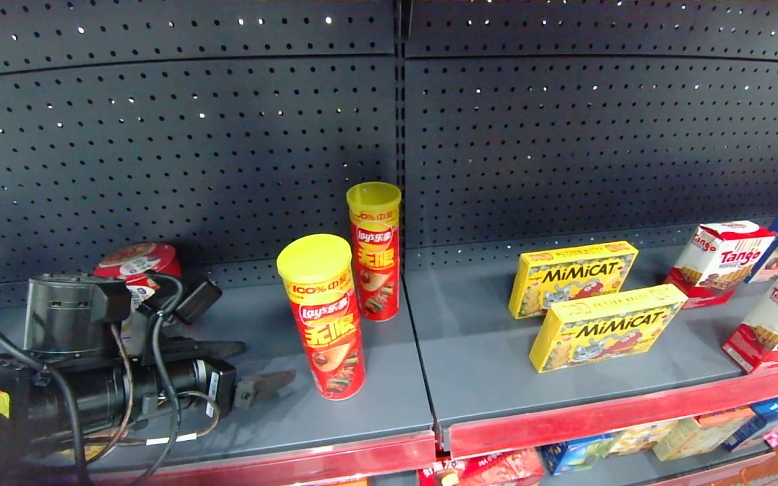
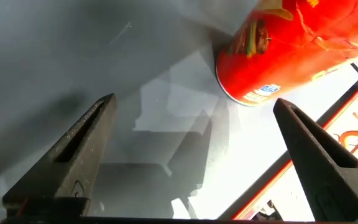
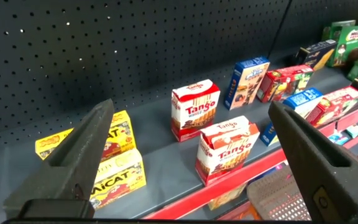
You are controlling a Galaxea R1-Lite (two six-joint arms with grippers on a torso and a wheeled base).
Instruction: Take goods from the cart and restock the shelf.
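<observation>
On shelf, red yellow-lidded canister, left claw apart beside it, right claw apart.

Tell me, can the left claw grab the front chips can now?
Probably yes. The left claw is open, low over the shelf, just beside the front chips can, with nothing between them. It would likely need a small shift toward it first.

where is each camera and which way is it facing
Head view: on the head, facing forward and down at the shelf; left hand lower left.
Left wrist view: looks past that open hand, down at the base of the front crisp can.
Right wrist view: right hand open, facing the yellow boxes, which the head view shares.
</observation>
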